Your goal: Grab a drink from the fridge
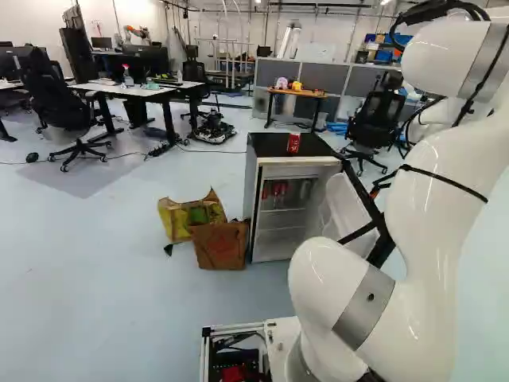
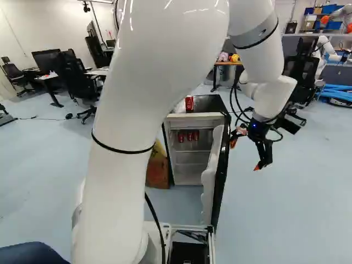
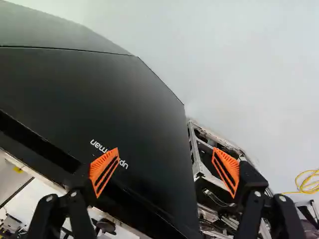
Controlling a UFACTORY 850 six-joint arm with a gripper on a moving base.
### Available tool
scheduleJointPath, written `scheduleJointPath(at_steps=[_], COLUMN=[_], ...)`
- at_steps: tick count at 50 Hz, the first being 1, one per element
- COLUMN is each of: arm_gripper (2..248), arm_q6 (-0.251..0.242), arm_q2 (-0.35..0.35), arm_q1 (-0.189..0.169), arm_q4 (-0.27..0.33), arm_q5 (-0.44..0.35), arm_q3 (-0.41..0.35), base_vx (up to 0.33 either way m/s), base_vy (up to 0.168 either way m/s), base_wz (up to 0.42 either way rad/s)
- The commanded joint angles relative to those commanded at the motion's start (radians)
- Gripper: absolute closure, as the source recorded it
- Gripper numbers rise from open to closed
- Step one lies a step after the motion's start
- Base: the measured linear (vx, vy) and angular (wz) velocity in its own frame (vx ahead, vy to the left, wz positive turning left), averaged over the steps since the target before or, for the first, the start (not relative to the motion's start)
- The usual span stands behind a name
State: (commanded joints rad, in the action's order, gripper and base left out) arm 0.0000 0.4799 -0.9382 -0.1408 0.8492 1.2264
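My gripper (image 2: 246, 152) hangs beyond the outer side of the fridge door (image 2: 208, 179) in the right base view. The gripper (image 3: 166, 165) is open in the wrist view, nothing between its orange pads, with the door's black outer face (image 3: 109, 94) ahead of and under it. The fridge (image 1: 254, 199) stands with its door wide open. Red cans (image 1: 276, 189) stand on its upper shelf, also seen as red cans (image 2: 190, 136) in the right base view. Another red can (image 1: 293, 143) is upright on the black top.
A brown paper bag (image 1: 219, 245) and a yellow bag (image 1: 176, 216) stand beside the fridge. Desks (image 1: 139, 89) and office chairs (image 1: 374, 123) are farther back. Another robot (image 2: 326, 49) stands at the far right of the right base view. My base's frame (image 3: 199, 167) shows past the door.
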Motion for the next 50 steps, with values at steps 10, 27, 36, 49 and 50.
scheduleJointPath(at_steps=[10, 27, 36, 49, 50], arm_gripper=[3, 3, 3, 3, 3], arm_q6=[0.0, 0.0, 0.0, 0.0, 0.0], arm_q2=[-0.026, -0.069, -0.09, -0.12, -0.122], arm_q1=[0.013, 0.046, 0.068, 0.105, 0.108], arm_q4=[0.0, 0.015, 0.033, 0.065, 0.068], arm_q5=[0.0, 0.0, 0.0, 0.0, 0.0], arm_q3=[-0.04, -0.104, -0.137, -0.181, -0.184], base_vx=[0.0, 0.0, 0.0, 0.0, 0.0], base_vy=[0.0, 0.0, 0.0, 0.0, 0.0], base_wz=[0.0, 0.0, 0.0, 0.0, 0.0])
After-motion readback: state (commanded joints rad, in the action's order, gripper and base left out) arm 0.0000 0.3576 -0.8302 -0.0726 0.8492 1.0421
